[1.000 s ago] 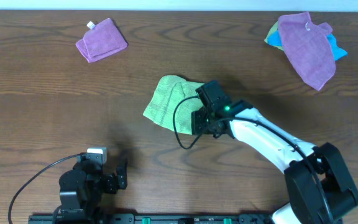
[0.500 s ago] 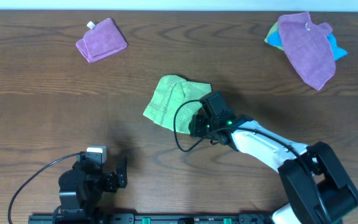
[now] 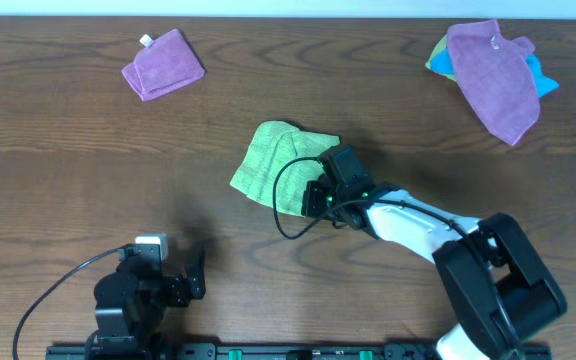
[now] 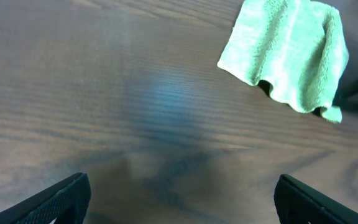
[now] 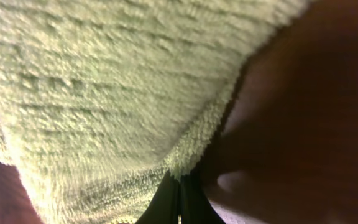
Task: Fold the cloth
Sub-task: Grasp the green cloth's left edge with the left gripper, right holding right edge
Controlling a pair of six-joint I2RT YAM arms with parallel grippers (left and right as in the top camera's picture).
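Observation:
The lime-green cloth [image 3: 273,165] lies crumpled in the middle of the table, part of it doubled over. My right gripper [image 3: 316,198] is at its near right edge. In the right wrist view the cloth [image 5: 104,81] fills the left and upper part of the frame, and the right gripper [image 5: 179,186] is shut with the cloth's corner pinched at its tips. My left gripper [image 3: 193,278] rests near the front left of the table, well away from the cloth. In the left wrist view it [image 4: 180,202] stands open over bare wood, and the cloth [image 4: 284,53] shows at the upper right.
A folded purple cloth [image 3: 163,63] lies at the back left. Another purple cloth [image 3: 493,75] lies over a blue cloth [image 3: 545,80] at the back right. A black cable [image 3: 286,205] loops beside the right wrist.
The right gripper has slid a little left onto the cloth's near edge and closed on it. The left arm has stayed still.

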